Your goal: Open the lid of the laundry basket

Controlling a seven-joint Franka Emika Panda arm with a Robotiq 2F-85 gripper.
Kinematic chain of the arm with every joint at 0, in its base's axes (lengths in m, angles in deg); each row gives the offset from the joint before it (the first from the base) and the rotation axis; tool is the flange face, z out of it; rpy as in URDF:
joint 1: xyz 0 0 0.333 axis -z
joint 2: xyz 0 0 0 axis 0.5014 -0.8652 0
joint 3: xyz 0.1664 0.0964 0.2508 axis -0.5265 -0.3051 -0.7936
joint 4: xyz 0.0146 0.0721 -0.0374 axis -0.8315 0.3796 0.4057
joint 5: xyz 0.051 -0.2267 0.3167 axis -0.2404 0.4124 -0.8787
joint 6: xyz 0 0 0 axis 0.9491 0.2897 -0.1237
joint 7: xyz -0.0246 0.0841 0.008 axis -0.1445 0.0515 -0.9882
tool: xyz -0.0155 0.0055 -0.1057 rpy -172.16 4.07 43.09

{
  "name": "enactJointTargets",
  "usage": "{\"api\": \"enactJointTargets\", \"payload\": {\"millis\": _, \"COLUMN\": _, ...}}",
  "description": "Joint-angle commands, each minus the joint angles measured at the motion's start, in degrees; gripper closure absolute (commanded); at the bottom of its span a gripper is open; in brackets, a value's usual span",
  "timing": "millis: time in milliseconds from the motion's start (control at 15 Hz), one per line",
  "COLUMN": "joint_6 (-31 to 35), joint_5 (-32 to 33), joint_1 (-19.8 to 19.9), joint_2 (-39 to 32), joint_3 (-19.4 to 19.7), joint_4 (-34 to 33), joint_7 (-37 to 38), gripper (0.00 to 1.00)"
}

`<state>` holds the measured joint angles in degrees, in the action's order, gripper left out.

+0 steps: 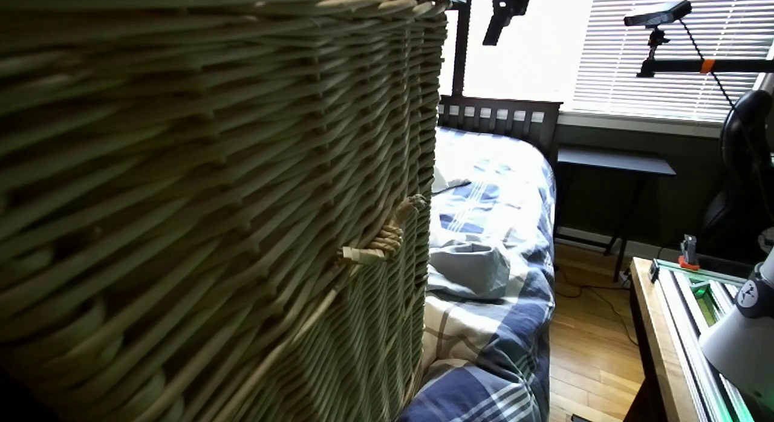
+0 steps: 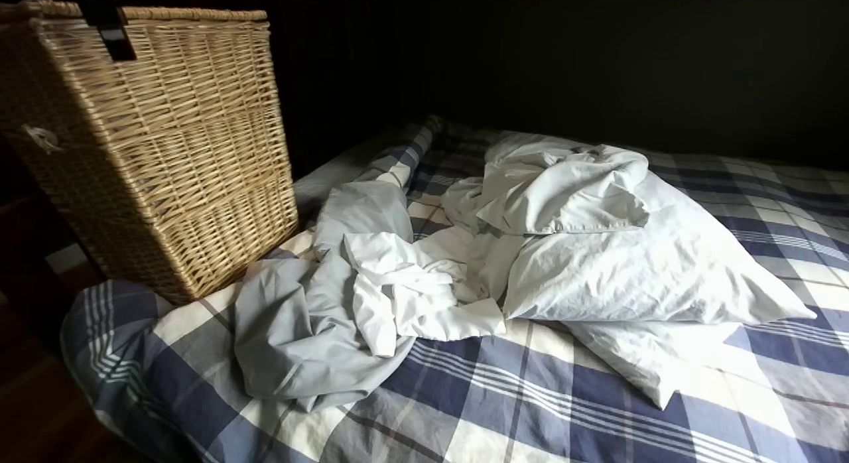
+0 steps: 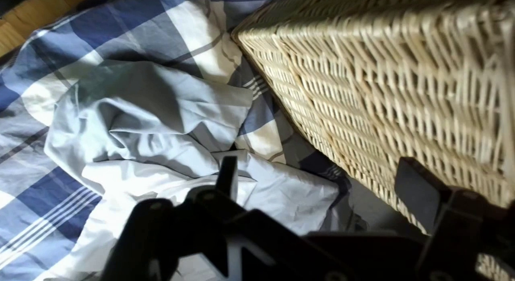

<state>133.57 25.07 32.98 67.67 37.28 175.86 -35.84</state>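
- The lid (image 2: 199,14) looks unopened to me: it lies along the top of the basket (image 2: 212,131), and I can make out no gap beneath its edge.
- All I would count as done is that the gripper (image 3: 320,166) hangs ready near the basket's top, on the side facing the bed (image 2: 431,426).
- Left to do, as I judge it: get in under the lid's edge, lift, and swing it well back. I cannot see where it hinges, or whether anything ties it down.
- The gripper stands wide, its two fingers (image 3: 418,188) far apart, and holds nothing.
- In the wrist view one finger overlaps the basket's wall, while the other hangs over the cloths (image 3: 149,112) lower down on the bed. The lid is hard to pick out there; at best a rim shows at the right border.
- In an exterior view the gripper crosses in front of the lid's edge near a corner, a finger (image 2: 123,48) reaching down past it over the upper wall.
- In an exterior view towards the window (image 1: 550,53), light shows between gripper and basket, so I take them to be just beside each other, not touching.
- By that, the lid's edge seems a little above the fingertips and off to one side; the gripper probably has to rise or shift before it can pry.
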Motion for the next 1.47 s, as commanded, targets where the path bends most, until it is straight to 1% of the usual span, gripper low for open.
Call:
{"api": "enactJointTargets", "payload": {"millis": 0, "joint_6": 0.3, "joint_5": -4.9, "joint_1": -1.9, "joint_2": -1.8, "joint_3": 0.5, "joint_4": -2.6, "joint_7": -0.8, "gripper": 0.0}}
{"api": "enactJointTargets", "payload": {"millis": 400, "joint_6": 2.4, "joint_5": -10.4, "joint_1": -3.5, "joint_2": -2.0, "joint_3": 0.4, "joint_4": -2.7, "joint_7": -3.0, "gripper": 0.0}}
{"api": "enactJointTargets", "payload": {"millis": 600, "joint_6": 4.1, "joint_5": -11.8, "joint_1": -4.0, "joint_2": -1.9, "joint_3": 0.6, "joint_4": -2.5, "joint_7": -3.8, "gripper": 0.0}}
{"api": "enactJointTargets", "payload": {"millis": 733, "joint_6": 3.7, "joint_5": -12.9, "joint_1": -4.4, "joint_2": -2.0, "joint_3": 1.1, "joint_4": -2.6, "joint_7": -4.8, "gripper": 0.0}}
{"api": "enactJointTargets", "payload": {"millis": 800, "joint_6": 2.6, "joint_5": -13.2, "joint_1": -4.7, "joint_2": -2.1, "joint_3": 1.4, "joint_4": -2.6, "joint_7": -5.6, "gripper": 0.0}}
{"api": "enactJointTargets", "payload": {"millis": 867, "joint_6": 3.0, "joint_5": -11.3, "joint_1": -3.7, "joint_2": -1.7, "joint_3": 0.5, "joint_4": -2.7, "joint_7": -3.8, "gripper": 0.0}}
{"api": "enactJointTargets", "payload": {"millis": 1333, "joint_6": 3.0, "joint_5": -11.8, "joint_1": -3.9, "joint_2": -1.9, "joint_3": 0.7, "joint_4": -2.7, "joint_7": -4.7, "gripper": 0.0}}
{"api": "enactJointTargets", "payload": {"millis": 1400, "joint_6": 3.8, "joint_5": -12.2, "joint_1": -3.9, "joint_2": -2.2, "joint_3": 0.7, "joint_4": -3.0, "joint_7": -4.6, "gripper": 0.0}}
